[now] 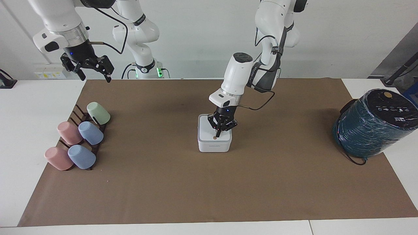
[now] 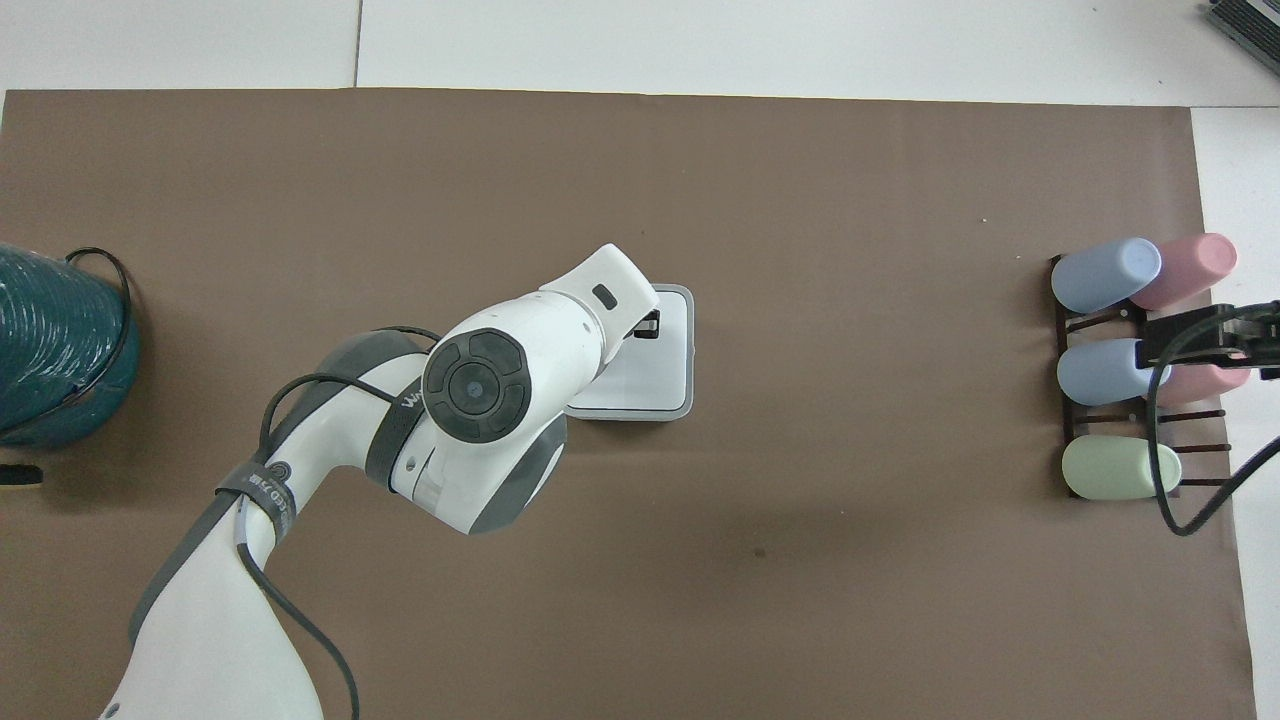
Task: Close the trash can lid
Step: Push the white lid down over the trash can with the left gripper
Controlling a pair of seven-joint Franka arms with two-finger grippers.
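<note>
trash can (image 1: 214,138) sits mid-mat, lid (image 1: 212,130) lying flat on it, looks shut. facing view: left gripper (image 1: 217,135) tip on the lid by its orange dot, jaws together; press straight down, then lift clear. right gripper (image 1: 94,75) waits, jaws apart, above the cup rack (image 1: 83,129). overhead view: your left arm hides the lid's upper left part.
</note>
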